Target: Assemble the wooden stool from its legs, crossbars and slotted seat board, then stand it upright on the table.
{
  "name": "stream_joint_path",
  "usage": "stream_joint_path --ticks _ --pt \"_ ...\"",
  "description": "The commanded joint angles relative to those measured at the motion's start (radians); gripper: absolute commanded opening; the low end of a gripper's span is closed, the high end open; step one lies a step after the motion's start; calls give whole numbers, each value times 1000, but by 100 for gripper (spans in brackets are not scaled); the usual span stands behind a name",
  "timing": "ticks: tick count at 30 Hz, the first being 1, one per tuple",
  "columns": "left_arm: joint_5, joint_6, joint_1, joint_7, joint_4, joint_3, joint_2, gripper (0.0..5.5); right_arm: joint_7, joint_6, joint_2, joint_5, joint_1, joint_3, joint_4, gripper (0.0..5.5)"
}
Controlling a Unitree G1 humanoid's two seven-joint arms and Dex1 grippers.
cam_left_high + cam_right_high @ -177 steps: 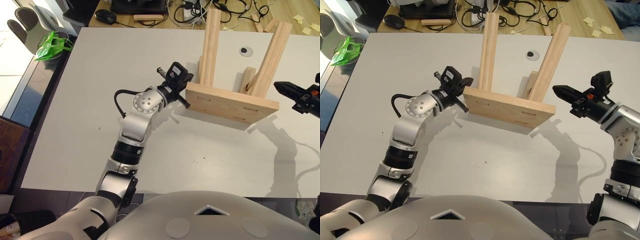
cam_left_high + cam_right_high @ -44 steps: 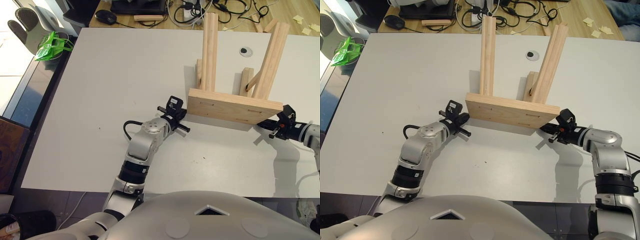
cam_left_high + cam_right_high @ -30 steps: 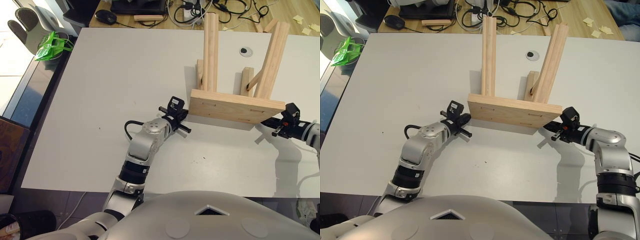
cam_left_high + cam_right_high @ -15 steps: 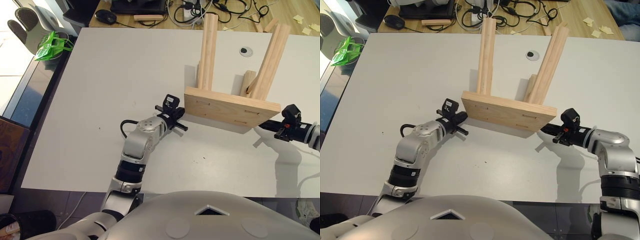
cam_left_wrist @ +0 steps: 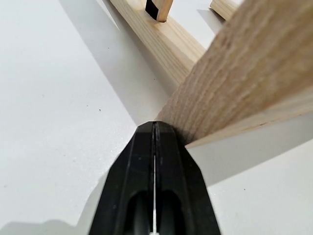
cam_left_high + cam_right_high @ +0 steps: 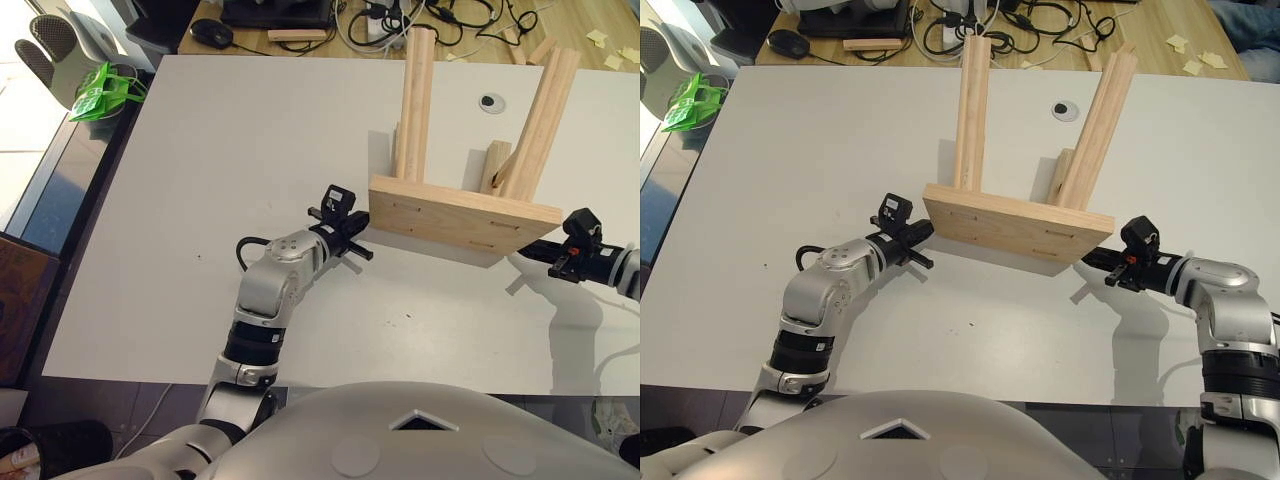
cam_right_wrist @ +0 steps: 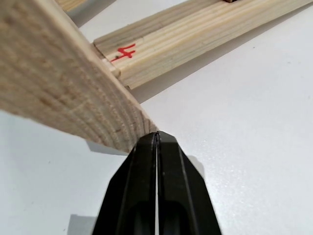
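- So, the wooden stool (image 6: pixel 465 215) is seen put together but not stood upright. It's tipped over on the white table (image 6: pixel 200 220), toward the far right corner.
- The slotted seat board (image 6: pixel 1015 230) is turned toward the near edge, and its lower edge looks lifted a bit, with a shadow cast under it.
- The legs (image 6: pixel 413 100) are pointed off toward the far edge, and a short crossbar (image 6: pixel 497 160) is tucked in just behind the board.
- The left gripper (image 6: pixel 361 228) is closed up tight, fingers pressed together with nothing pinched between them. Its tip is pushed right against the board's lower left corner, which is shown close up in the left wrist view.
- The right gripper (image 6: pixel 1092 258) is closed the same way, no gap and nothing held. Its tip is set at the board's lower right corner, touching the wood.
- A red hand-drawn mark (image 7: pixel 120 53) is seen on a leg beyond the board in the right wrist view.
- A small round dark disc (image 6: pixel 491 101) is spotted on the table near the far edge, between the legs.
- Off the table, a green bag (image 6: pixel 100 92) is parked past the far left corner. A computer mouse (image 6: pixel 210 32), a loose wooden piece (image 6: pixel 296 35) and a tangle of cables (image 6: pixel 390 20) are left beyond the far edge.
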Motion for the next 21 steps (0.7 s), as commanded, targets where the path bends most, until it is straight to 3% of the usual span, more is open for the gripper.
stream_joint_path --ticks 1,21 --pt "-27 0 -13 -11 -12 -47 -41 1 10 -58 18 -10 -34 28 -3 0" --pt "-29 14 6 20 -29 -44 -52 1 33 -55 -11 10 44 -11 35 0"
